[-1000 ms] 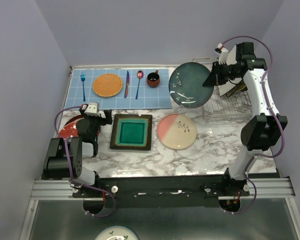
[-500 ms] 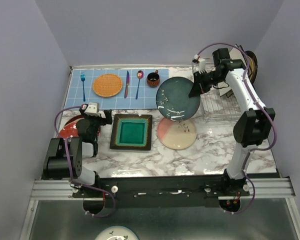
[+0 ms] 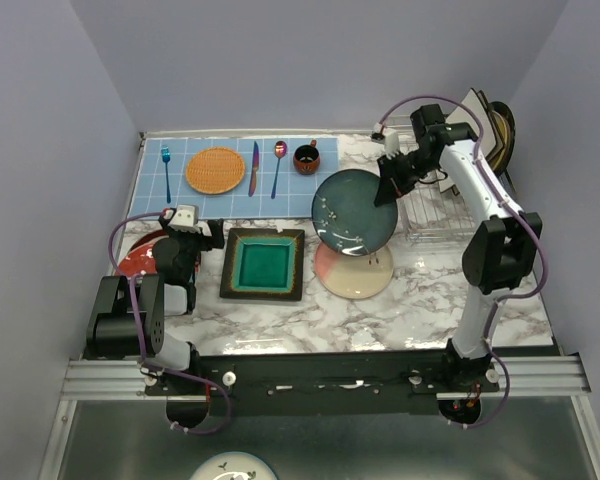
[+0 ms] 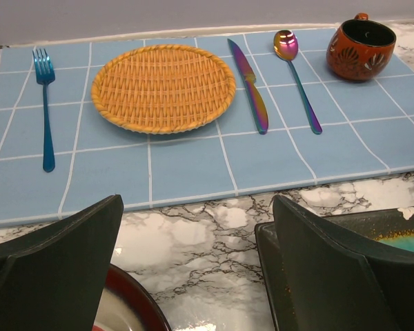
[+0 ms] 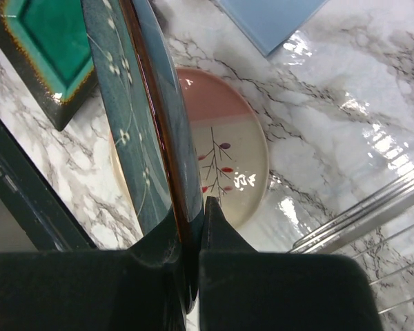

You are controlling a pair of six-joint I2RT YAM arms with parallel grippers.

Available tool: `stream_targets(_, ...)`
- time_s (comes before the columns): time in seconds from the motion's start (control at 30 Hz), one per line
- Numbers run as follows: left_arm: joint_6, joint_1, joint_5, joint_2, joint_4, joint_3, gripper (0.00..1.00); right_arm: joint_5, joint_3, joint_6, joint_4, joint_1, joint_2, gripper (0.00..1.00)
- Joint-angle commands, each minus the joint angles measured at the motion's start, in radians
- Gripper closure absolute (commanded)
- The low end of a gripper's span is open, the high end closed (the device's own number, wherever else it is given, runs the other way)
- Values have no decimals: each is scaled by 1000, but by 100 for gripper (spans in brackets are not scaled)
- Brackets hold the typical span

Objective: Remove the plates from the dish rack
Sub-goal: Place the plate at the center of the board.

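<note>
**Desk:** Near row?
**Me:** My left gripper (image 4: 196, 207): wide open, empty, by the red-rimmed plate (image 3: 132, 260). Teal plate (image 3: 265, 263) and pink plate (image 3: 358, 278): laid out.
**Desk:** Changed?
**Me:** My right gripper (image 3: 388, 182), clamped on the dark blue plate (image 3: 352, 212), has swung it off the dish rack (image 3: 435, 218) to above the pink one. Racked plates (image 3: 492, 118) remain.

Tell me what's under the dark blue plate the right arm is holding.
The pink-and-cream plate lies flat on the marble table below the dark blue plate, held tilted by the right gripper. From overhead its far part is covered; the right wrist view shows its branch pattern.
</note>
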Motion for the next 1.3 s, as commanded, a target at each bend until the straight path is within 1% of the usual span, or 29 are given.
stream_targets(0.0, 34, -9, 9, -7, 18, 3, 2, -83, 38, 5, -1, 45, 23, 99)
stream_targets(0.03, 29, -11, -6, -26, -40, 22, 2, -85, 48, 7, -1, 50, 28, 99)
stream_targets(0.2, 23, -12, -6, -23, -19, 13, 1, -77, 109, 30, 2, 94, 69, 99)
stream_targets(0.33, 23, -11, -6, -23, -20, 13, 1, -57, 124, 40, 12, 122, 95, 99)
stream_targets(0.47, 19, -12, -6, -25, -13, 8, 1, -59, 118, 53, 34, 127, 104, 99)
stream_targets(0.53, 19, -12, -36, -48, 1, -9, 1, -59, 103, 53, 38, 130, 103, 99)
stream_targets(0.57, 3, -5, -21, -59, -11, -1, 1, -54, 95, 53, 46, 131, 98, 99)
stream_targets(0.6, 9, -3, -12, -88, -69, 12, 2, -50, 91, 53, 51, 131, 98, 99)
stream_targets(0.63, 8, -3, -20, -159, -191, 29, 2, -44, 86, 51, 52, 133, 97, 99)
stream_targets(0.67, 5, -3, -21, -193, -253, 64, 1, -39, 86, 53, 52, 133, 98, 99)
stream_targets(0.7, 6, -3, -23, -220, -281, 68, 1, -37, 86, 51, 55, 133, 100, 99)
stream_targets(0.77, 28, -1, -14, -275, -247, 62, 1, -39, 100, 62, 58, 137, 104, 99)
stream_targets(0.8, 38, -1, -23, -287, -265, 78, 1, -42, 108, 65, 58, 143, 111, 99)
stream_targets(0.83, 31, 6, -23, -299, -389, 112, 1, -43, 117, 66, 54, 151, 115, 99)
stream_targets(0.87, 34, 28, 18, -298, -455, 187, 1, -43, 129, 68, 45, 157, 121, 99)
stream_targets(0.9, 45, 35, 40, -300, -514, 216, 1, -42, 146, 68, 42, 174, 129, 99)
stream_targets(0.93, 102, 38, 69, -301, -617, 241, 1, -40, 155, 71, 42, 180, 135, 99)
stream_targets(0.97, 133, 46, 118, -303, -669, 284, 2, -36, 164, 80, 43, 185, 140, 99)
stream_targets(1.03, 158, 72, 179, -309, -776, 318, 3, -33, 196, 89, 48, 196, 161, 99)
stream_targets(1.1, 180, 124, 273, -310, -836, 362, 4, -43, 219, 100, 51, 205, 176, 99)
stream_targets(1.13, 180, 146, 305, -312, -879, 377, 5, -48, 239, 105, 54, 211, 183, 99)
stream_targets(1.2, 190, 199, 366, -316, -913, 411, 5, -80, 261, 116, 63, 226, 206, 99)
stream_targets(1.23, 197, 210, 376, -324, -936, 420, 5, -99, 270, 122, 68, 231, 213, 99)
stream_targets(1.27, 206, 218, 379, -329, -948, 436, 5, -158, 294, 132, 74, 232, 233, 99)
